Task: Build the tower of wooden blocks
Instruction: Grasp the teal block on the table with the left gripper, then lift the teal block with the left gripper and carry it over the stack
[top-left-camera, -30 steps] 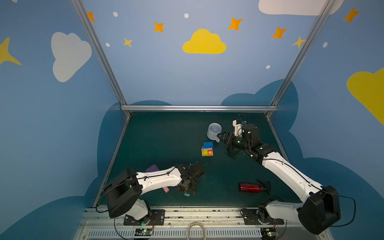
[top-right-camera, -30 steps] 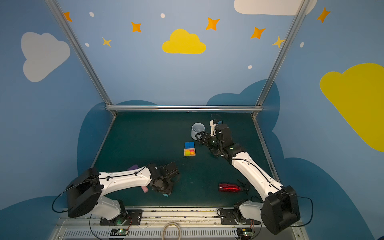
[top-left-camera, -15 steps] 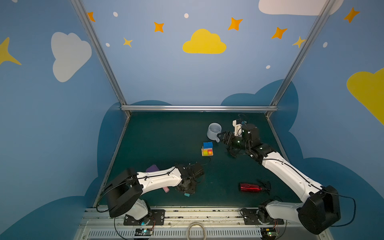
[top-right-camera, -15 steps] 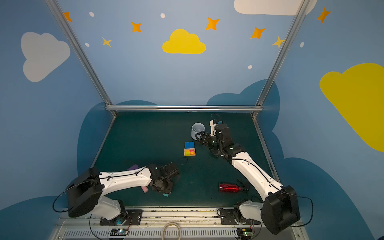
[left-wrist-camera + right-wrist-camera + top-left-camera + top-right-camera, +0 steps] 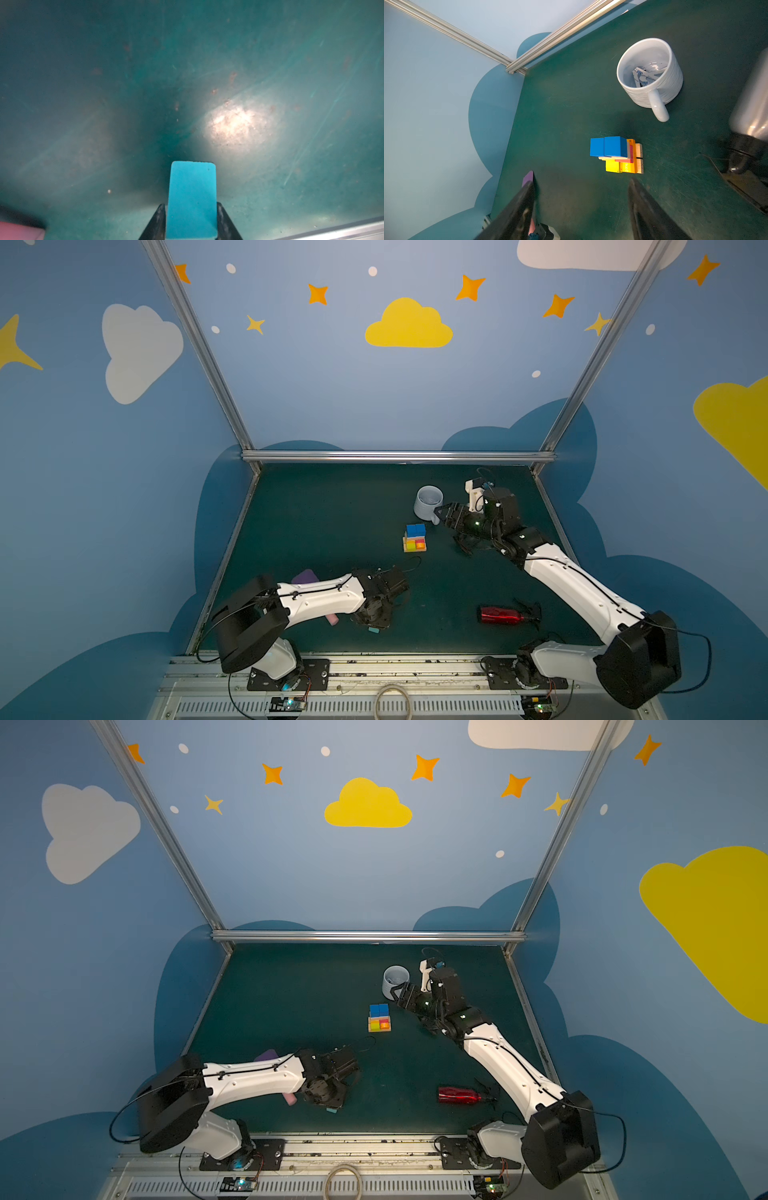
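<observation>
While our left gripper (image 5: 191,207) pinches the teal block (image 5: 192,195) by the front of the table (image 5: 332,510), we see the tower (image 5: 414,538) standing in the middle, near the white mug (image 5: 428,502), and our right gripper (image 5: 581,181) hanging open and empty.

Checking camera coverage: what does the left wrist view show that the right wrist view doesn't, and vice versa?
Only left wrist: the teal block gripped by the left end effector. Only right wrist: the tower, the white mug, and the open, empty right end effector. Both: the dark green table.
</observation>
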Available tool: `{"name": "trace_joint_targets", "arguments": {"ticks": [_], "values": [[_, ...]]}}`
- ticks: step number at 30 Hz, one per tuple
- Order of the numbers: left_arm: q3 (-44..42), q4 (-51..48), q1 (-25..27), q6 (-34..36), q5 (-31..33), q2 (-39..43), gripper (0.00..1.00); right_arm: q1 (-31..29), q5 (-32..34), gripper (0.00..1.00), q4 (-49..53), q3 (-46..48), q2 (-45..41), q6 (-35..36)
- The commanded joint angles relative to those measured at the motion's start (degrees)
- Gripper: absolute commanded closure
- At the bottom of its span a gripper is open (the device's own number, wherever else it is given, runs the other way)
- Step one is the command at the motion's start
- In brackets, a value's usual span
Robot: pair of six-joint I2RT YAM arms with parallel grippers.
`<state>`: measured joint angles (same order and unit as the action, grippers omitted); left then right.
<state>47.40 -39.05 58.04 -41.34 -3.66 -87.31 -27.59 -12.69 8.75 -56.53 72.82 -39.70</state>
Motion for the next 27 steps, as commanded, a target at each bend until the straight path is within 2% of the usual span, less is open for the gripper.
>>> {"name": "trace_joint_targets", "arguments": {"ticks": [1, 6, 15, 22, 27], "values": [[0.1, -1.0, 0.1, -1.2, 1.9, -0.9, 0.65, -0.3, -0.2, 0.31, -0.8, 0.8, 0.1, 0.2], [0.3, -1.5, 0.2, -1.5, 2.6, -0.2, 0.67, -0.3, -0.1, 0.31, -0.7, 0.9, 0.0, 0.1], [5.1, -6.3, 0.1, 0.4, 6.8, 3.4, 0.81, -0.3, -0.3, 0.31, -0.5, 0.7, -0.2, 0.4], [14.4, -11.6, -0.7, 8.1, 9.5, 5.5, 0.83, 0.0, -0.7, 0.31, 0.0, 0.9, -1.2, 1.4], [22.7, -13.5, -3.9, 15.5, 11.4, 5.0, 0.84, 0.3, -1.4, 0.3, 0.5, 1.1, -2.0, 2.1]]}}
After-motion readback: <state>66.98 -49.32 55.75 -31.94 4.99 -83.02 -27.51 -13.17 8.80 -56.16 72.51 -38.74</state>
